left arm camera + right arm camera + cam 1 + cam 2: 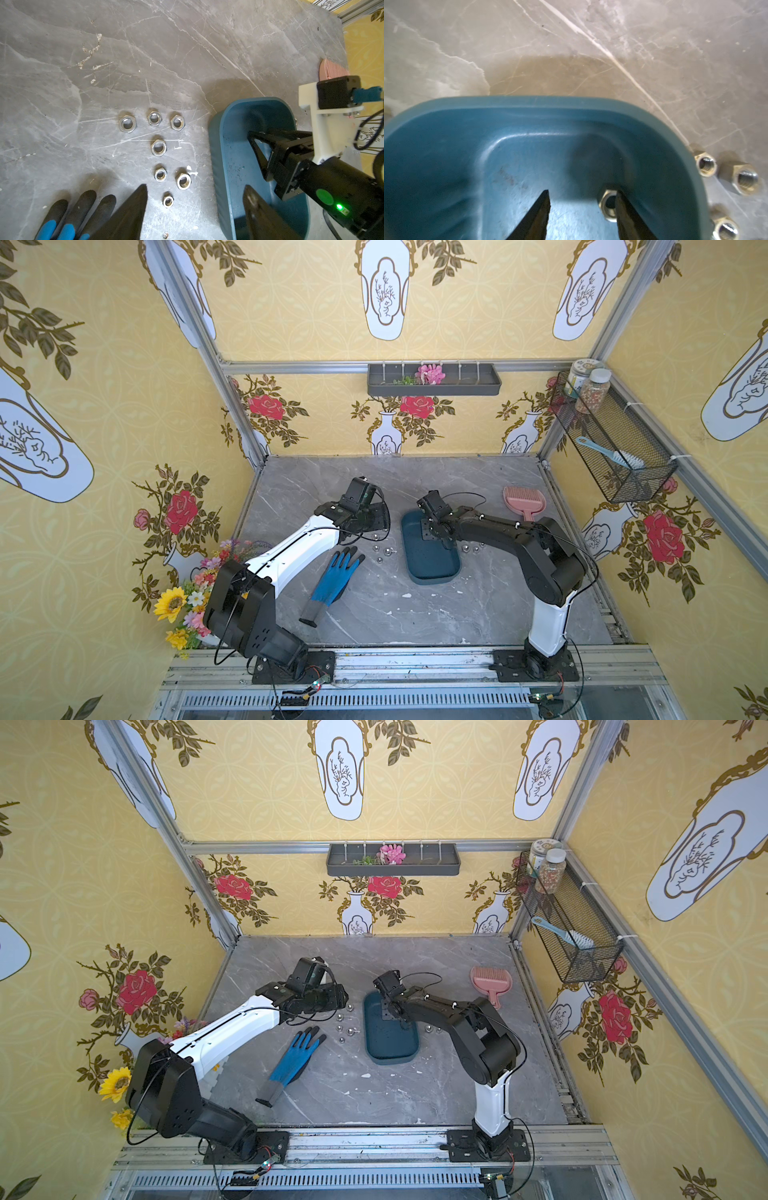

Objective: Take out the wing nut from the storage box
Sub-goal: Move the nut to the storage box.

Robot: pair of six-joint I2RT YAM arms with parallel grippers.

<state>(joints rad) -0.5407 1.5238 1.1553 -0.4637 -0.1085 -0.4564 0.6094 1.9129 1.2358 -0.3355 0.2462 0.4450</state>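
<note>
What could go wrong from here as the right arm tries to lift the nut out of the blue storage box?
1. The nut lies against one open jaw of the right gripper, not centred; closing may shove or flip it instead of pinching it.
2. That jaw stands close to the wall of the storage box; catching it could slide the box into the loose nuts just outside.

Both top views are bright and evenly lit from above, with soft shadows on the worktop (415, 614) and wide-angle bending of the frame posts (200, 323) toward the edges. The left wrist view is crisp, with a pale sheen on the stone. The right wrist view is soft, warm-tinted and hazy, and a round shadow darkens the storage box (446, 166).
</note>
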